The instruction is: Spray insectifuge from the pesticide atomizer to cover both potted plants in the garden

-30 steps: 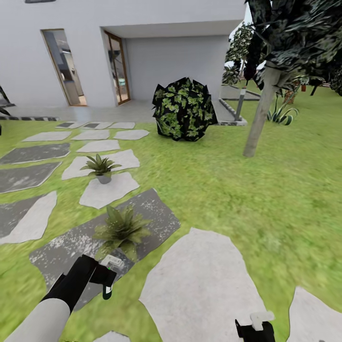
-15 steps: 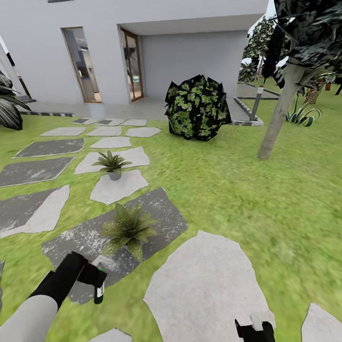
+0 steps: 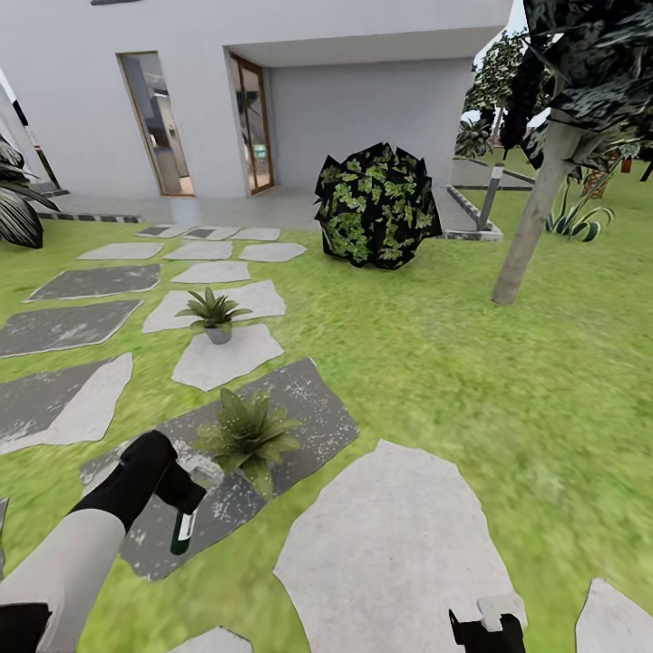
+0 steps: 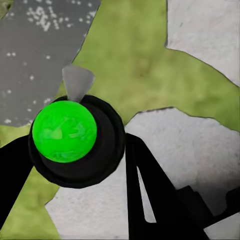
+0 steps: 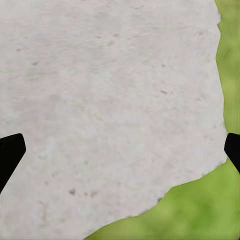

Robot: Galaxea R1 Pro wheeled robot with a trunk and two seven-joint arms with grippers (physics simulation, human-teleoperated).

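Your pesticide atomizer (image 3: 184,531) is a slim dark bottle with a green-white mark on its side, hanging tilted below your left tool (image 3: 186,494) over the dark speckled stepping stone (image 3: 299,408). In the left wrist view the pesticide atomizer (image 4: 75,140) shows end-on: a round black body with a bright green disc at its centre and a pale grey nozzle piece jutting past its rim. The black fingers (image 4: 150,200) of the left tool press against the bottle's sides, so that tool is closed around it.

Just beside the bottle, up and to its right on the same dark stone, sits the nearer potted plant (image 3: 245,431), a low rosette of broad pointed green leaves that hide its pot. The farther potted plant (image 3: 213,313) stands well apart on a pale stone (image 3: 227,358), its small grey pot plainly visible.

Your right tool (image 3: 487,626) is at the bottom edge of the head view, over a large pale stepping stone (image 3: 390,544). In the right wrist view its two dark fingertips (image 5: 10,152) sit at opposite edges with bare stone between them, so it is spread wide and holds nothing.

Around all this lies the lawn (image 3: 472,363) of the garden. Beyond it are a big dark bush (image 3: 381,209) with green leaves, a tree trunk (image 3: 535,222) and the white house (image 3: 272,91).
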